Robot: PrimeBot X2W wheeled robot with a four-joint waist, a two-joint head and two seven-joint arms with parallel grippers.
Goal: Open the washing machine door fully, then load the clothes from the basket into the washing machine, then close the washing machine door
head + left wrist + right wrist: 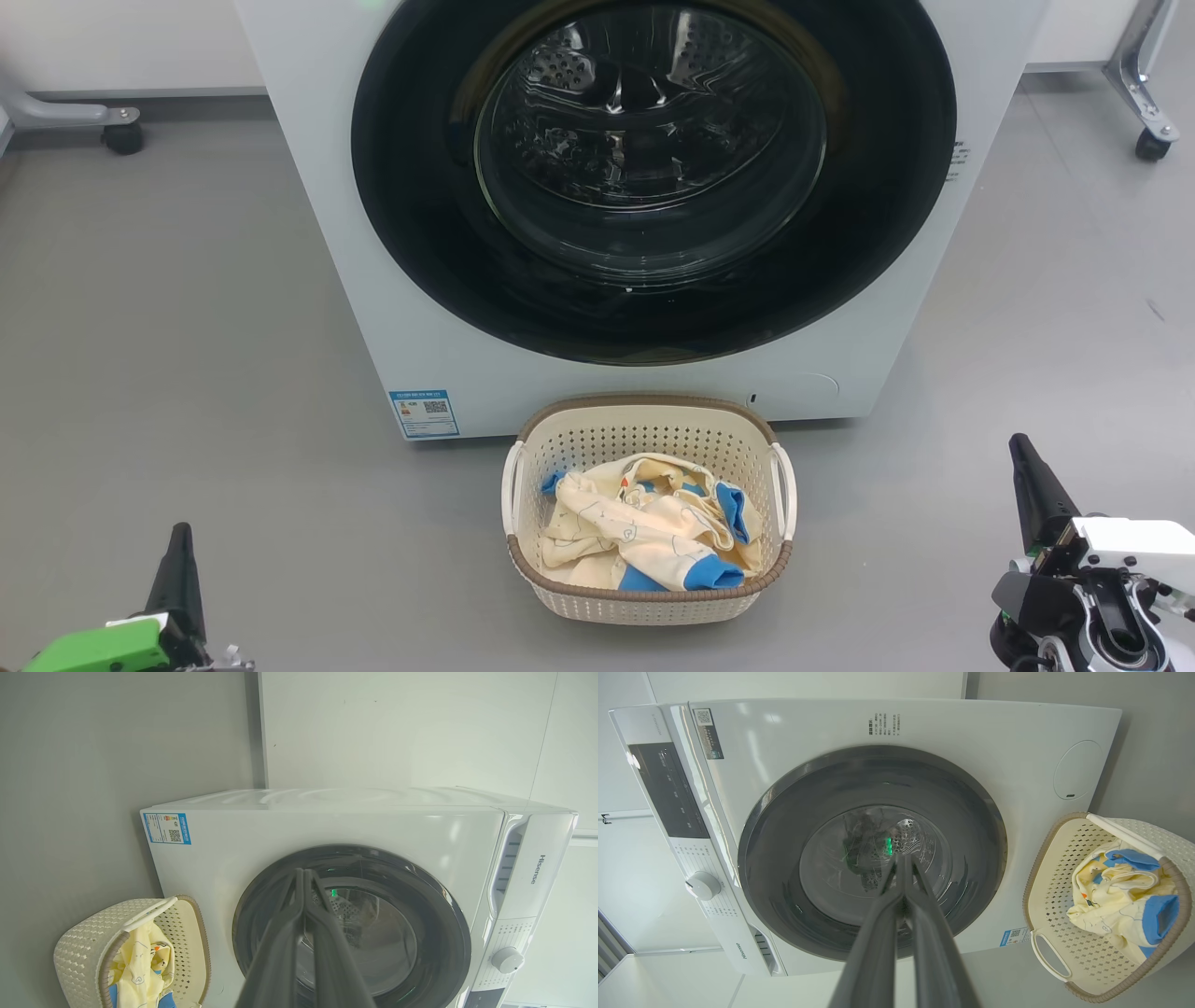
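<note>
The white washing machine (327,187) stands ahead with its round black-rimmed door (653,177) closed flat against the front. On the floor right before it sits the cream basket (644,602), holding cream-yellow clothes (625,527) with blue cuffs. My left gripper (179,532) is at the lower left, shut and empty, well left of the basket. My right gripper (1019,443) is at the lower right, shut and empty, right of the basket. In the left wrist view the door (434,933), the basket (84,947) and the touching fingertips (301,872) show; the right wrist view has the door (775,868), basket (1045,905), clothes (1120,891) and tips (903,858).
Grey floor (168,373) spreads on both sides of the machine. A caster leg (121,131) stands at the far left and another (1153,140) at the far right. A blue sticker (424,413) marks the machine's lower left front. The control knob (703,885) sits on its panel.
</note>
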